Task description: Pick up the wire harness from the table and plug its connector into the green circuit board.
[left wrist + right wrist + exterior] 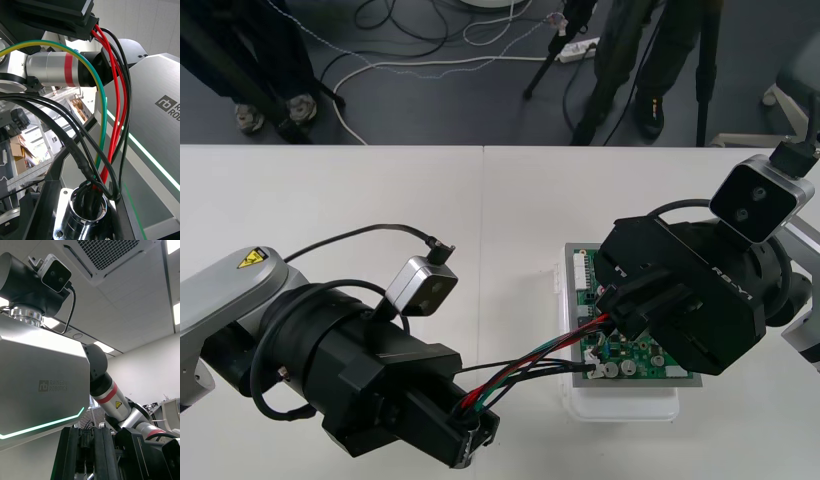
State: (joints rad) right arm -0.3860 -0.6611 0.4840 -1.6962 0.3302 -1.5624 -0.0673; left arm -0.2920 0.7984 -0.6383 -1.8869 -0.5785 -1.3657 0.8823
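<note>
The left hand point(468, 432) sits on the near side of the counter point(360, 200), opening around the socket point(87, 215) end of the wire harness point(530, 368). Its wires stretch across to the right hand point(617, 305), which is clamped on their other end over the left edge of the green circuit board point(635, 355). Open counter lies left of and beyond the white base point(625, 405). The plug is hidden between the right fingers, and that hand covers much of the board
</note>
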